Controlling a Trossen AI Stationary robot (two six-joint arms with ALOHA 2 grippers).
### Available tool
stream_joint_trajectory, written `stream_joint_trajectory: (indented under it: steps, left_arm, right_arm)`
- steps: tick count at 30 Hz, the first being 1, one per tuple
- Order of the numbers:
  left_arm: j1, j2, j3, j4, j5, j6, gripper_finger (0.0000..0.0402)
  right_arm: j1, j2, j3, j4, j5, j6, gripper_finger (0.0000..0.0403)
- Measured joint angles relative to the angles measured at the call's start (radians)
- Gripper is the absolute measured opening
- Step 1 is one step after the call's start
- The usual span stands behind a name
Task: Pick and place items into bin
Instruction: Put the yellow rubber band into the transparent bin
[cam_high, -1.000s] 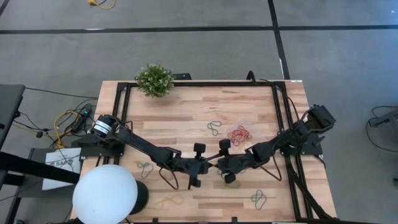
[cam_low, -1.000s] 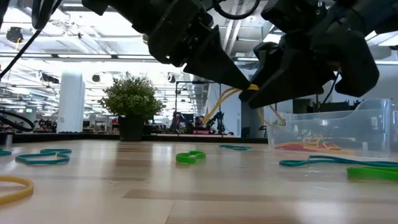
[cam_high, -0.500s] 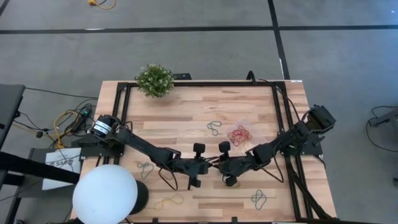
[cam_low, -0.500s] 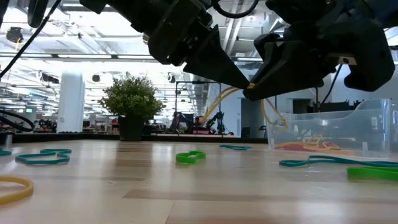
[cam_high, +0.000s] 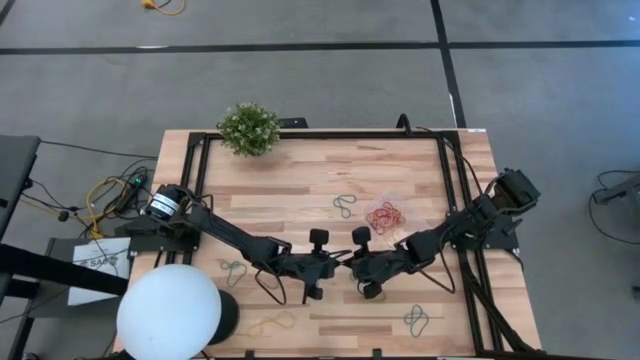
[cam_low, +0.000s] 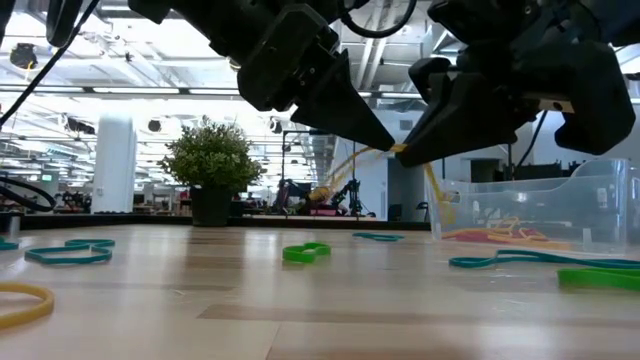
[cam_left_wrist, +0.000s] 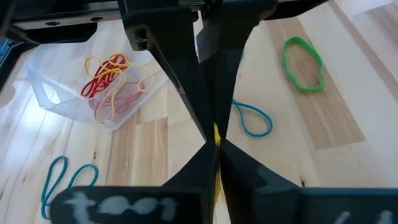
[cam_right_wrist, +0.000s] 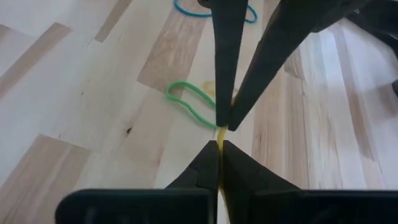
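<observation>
My two grippers meet tip to tip above the middle of the table, the left gripper (cam_high: 338, 264) coming from the left and the right gripper (cam_high: 352, 264) from the right. Both are shut on one yellow rubber band (cam_low: 401, 150), which is held in the air between their tips. The clear bin (cam_high: 385, 213) stands on the table beyond my right gripper and holds red and yellow bands (cam_left_wrist: 102, 71). Other loose bands lie flat on the wood: a green one (cam_low: 306, 252), a blue one (cam_high: 343, 206) and a green one (cam_left_wrist: 303, 63). My left gripper pinches the yellow band (cam_left_wrist: 216, 132) between its two fingertips, reaching in from the table's left and slanting down. The band is clear of the table. My right gripper pinches the same band (cam_right_wrist: 220, 135) between its fingertips, right against the left gripper's tips. It comes from the table's right, slanting down, and yellow shows between its fingers (cam_right_wrist: 222, 186).
A potted plant (cam_high: 249, 129) stands at the far left corner, and a white globe (cam_high: 168, 312) at the near left. More bands lie near the front edge (cam_high: 416, 320) (cam_high: 272, 324) and at the left (cam_high: 235, 270). A black frame (cam_high: 320, 134) rims the table.
My right gripper has shut on the yellow band at the tips of my left gripper, edging slightly toward the table's right. The left gripper has stayed where it was, and the band has remained in the air.
</observation>
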Motion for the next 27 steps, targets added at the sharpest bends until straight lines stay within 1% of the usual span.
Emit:
stream_joint_trajectory:
  steps: [5,8,10,13,18,20,22,24,27]
  left_arm:
    - [0.0,0.0,0.0,0.0,-0.011,-0.002,0.0047]
    - [0.0,0.0,0.0,0.0,-0.042,-0.009,0.0073]
    - [0.0,0.0,0.0,-0.001,-0.055,-0.028,0.0087]
    - [0.0,0.0,0.0,-0.008,-0.056,-0.05,0.0102]
    - [0.0,0.0,0.0,-0.034,-0.055,-0.053,0.011]
    - [0.0,0.0,0.0,-0.036,-0.055,-0.065,0.011]
    - [0.0,0.0,0.0,-0.042,-0.055,-0.082,0.011]
    - [0.0,0.0,0.0,-0.047,-0.055,-0.097,0.011]
    - [0.0,0.0,0.0,-0.051,-0.055,-0.1,0.011]
  right_arm:
    - [0.0,0.0,0.0,-0.024,0.012,0.0,0.0003]
    - [0.001,0.0,0.0,-0.043,0.077,0.001,0.0003]
    - [0.006,0.0,0.0,-0.054,0.166,0.006,0.0004]
    - [0.029,-0.021,0.0,-0.087,0.337,0.0,0.0002]
    - [0.103,-0.095,0.001,-0.21,0.586,0.033,0.0003]
    - [0.139,-0.133,0.001,-0.296,0.693,0.093,0.0002]
    - [0.17,-0.173,0.0,-0.401,0.775,0.194,0.0001]
    - [0.189,-0.213,0.001,-0.539,0.796,0.339,0.0002]
    - [0.196,-0.262,0.001,-0.758,0.76,0.611,0.0001]
